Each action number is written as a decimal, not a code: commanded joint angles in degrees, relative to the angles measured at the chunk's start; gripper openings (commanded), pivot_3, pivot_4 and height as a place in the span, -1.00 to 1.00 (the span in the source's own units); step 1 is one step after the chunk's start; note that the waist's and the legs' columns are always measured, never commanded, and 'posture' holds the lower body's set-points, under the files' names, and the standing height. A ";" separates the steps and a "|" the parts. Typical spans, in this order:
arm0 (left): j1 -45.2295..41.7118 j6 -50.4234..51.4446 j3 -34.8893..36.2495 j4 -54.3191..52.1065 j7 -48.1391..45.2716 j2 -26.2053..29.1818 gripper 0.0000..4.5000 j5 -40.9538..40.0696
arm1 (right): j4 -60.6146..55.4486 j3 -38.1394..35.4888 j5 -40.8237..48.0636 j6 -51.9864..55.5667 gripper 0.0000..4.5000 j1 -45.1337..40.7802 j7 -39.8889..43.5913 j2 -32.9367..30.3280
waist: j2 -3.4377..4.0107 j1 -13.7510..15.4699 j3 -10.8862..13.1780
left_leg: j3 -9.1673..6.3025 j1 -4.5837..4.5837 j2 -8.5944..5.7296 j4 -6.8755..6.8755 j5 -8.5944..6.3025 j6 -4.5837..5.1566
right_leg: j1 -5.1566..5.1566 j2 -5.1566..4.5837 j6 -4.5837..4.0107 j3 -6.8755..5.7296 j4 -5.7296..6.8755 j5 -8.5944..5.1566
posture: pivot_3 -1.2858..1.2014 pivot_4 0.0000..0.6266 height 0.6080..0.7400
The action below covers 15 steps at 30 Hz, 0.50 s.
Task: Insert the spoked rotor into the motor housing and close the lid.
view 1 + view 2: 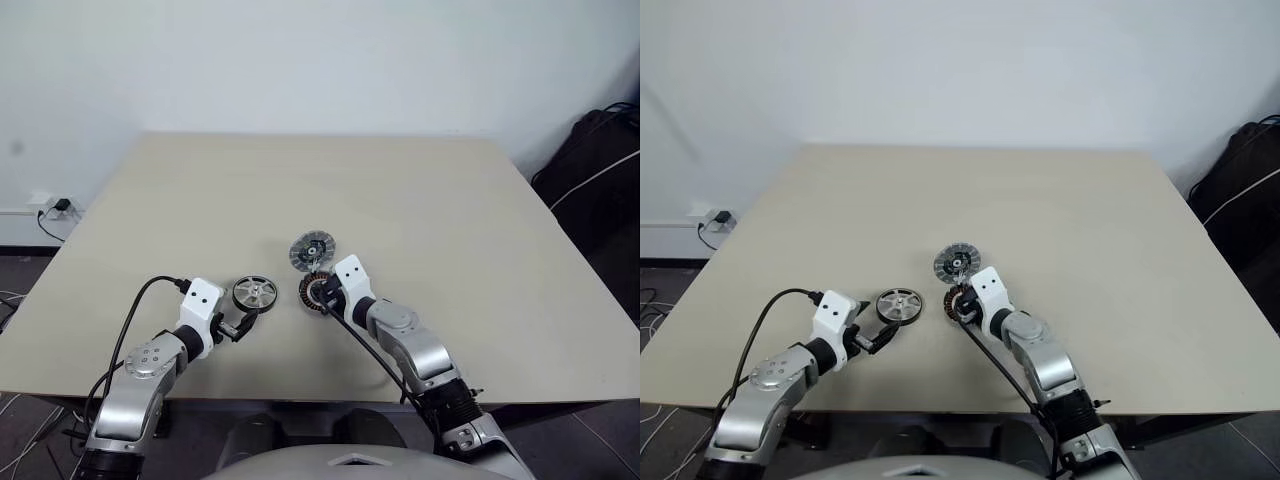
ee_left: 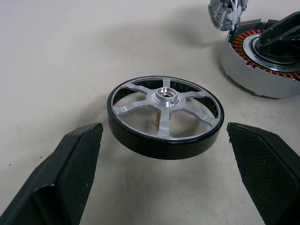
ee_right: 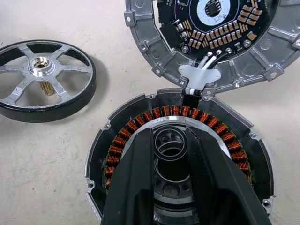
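1. One spoked rotor (image 2: pixel 165 116), glossy black rim around brushed silver spokes, lies flat on the matte beige table (image 1: pixel 420 200).
2. One motor housing (image 3: pixel 180 164), ringed with coppery windings, sits just beside it; its one grey lid (image 3: pixel 211 42) stands hinged open.
3. The left gripper (image 2: pixel 164 154) spreads wide, flanking the rotor without touching.
4. The right gripper (image 3: pixel 171 145), fingers nearly together, dips into the housing's centre.

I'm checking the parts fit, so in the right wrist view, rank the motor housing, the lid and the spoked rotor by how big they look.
1. motor housing, though nearest the camera
2. lid, partly cut off
3. spoked rotor
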 commanded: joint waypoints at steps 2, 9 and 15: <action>-0.37 -0.67 0.23 -1.24 0.09 -0.12 1.00 -0.38 | -0.87 -0.80 0.33 -0.07 -0.71 -0.53 0.87 -0.52 | 0.00 0.00 0.00 | 0.00 0.00 0.00 0.00 0.00 0.00 | 0.00 0.00 0.00 0.00 0.00 0.00 | 0.03 -1.00 1.00; -0.41 -0.70 0.04 -1.06 0.23 -0.45 1.00 -0.35 | -2.89 -1.10 0.73 1.19 -0.71 0.11 2.16 -2.24 | 0.00 0.01 0.00 | 0.00 0.00 0.00 0.00 0.00 0.00 | 0.00 0.00 -0.01 0.00 0.00 0.00 | 0.03 -1.00 1.00; -0.70 -0.79 -0.03 -0.75 0.19 -0.61 1.00 -0.30 | -3.20 -0.78 0.74 1.89 -0.71 0.06 2.57 -2.41 | 0.00 0.02 0.00 | -0.01 0.00 0.00 0.00 0.00 -0.01 | 0.00 0.00 -0.01 0.00 0.00 0.00 | 0.03 -1.00 1.00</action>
